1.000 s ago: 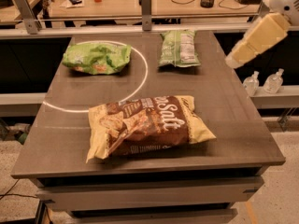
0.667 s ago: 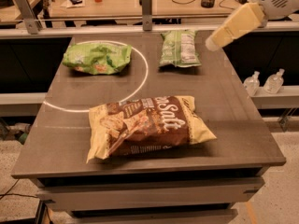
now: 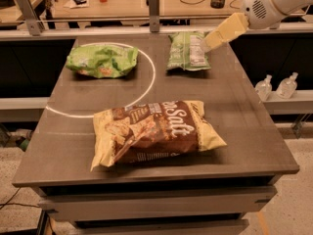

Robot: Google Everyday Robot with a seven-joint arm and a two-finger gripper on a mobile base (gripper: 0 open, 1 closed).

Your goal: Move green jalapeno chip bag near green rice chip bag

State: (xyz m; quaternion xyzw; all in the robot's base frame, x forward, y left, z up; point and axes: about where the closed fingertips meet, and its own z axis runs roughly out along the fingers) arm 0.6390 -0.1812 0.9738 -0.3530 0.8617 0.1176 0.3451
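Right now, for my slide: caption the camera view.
Cream claw at the narrow pale-green chip bag; wide lime-green foil bag apart.

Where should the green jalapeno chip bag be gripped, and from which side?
Likely across its narrow middle, from above: the green jalapeno chip bag lies flat on the table. The gripper hovers by its far right corner.

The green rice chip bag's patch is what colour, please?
Orange-red on the green rice chip bag, camera view; gripper by green jalapeno chip bag.
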